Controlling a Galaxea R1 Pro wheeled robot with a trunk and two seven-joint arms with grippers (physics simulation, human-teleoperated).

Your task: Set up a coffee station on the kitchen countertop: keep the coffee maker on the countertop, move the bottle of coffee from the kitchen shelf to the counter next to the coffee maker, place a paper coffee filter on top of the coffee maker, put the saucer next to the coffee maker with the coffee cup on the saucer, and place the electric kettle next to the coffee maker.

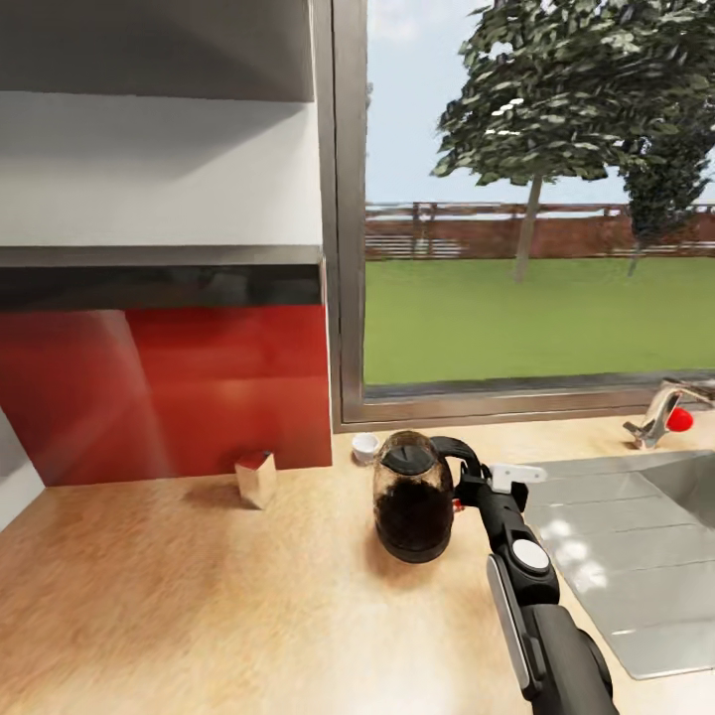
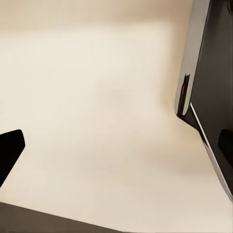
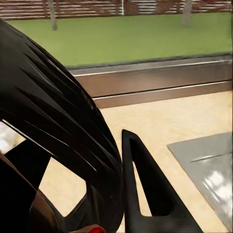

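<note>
Head view: the kettle [image 1: 413, 501] stands upright on the countertop [image 1: 199, 596] at lower centre, its black handle turned toward the right of the frame. The right gripper [image 1: 467, 489] sits at that handle, with the arm running down to the lower right corner; whether the fingers pinch the handle or merely flank it cannot be told. Just behind the kettle, near the window sill, sits the white cup [image 1: 364, 446], apart from the kettle. A small metal box [image 1: 256, 479] stands left of centre, close to the red backsplash [image 1: 169, 387]. Open wood spreads across the whole lower left of the frame, reaching the wall at far left. To the right, the steel sink [image 1: 606, 556] begins just beside the arm, its edge running from mid right toward the lower right; a tap [image 1: 660, 415] with a red knob stands at the right edge.

Right wrist view: the kettle's ribbed black handle [image 3: 63, 126] bulks across the left half, with one dark finger [image 3: 145, 189] close beside it at lower centre, and the sink's corner at the right edge.

Left wrist view: a pale surface, a dark upright panel [image 2: 213, 97] at the right edge and one black fingertip [image 2: 9, 150] at left; the left gripper's spread cannot be told.
</note>
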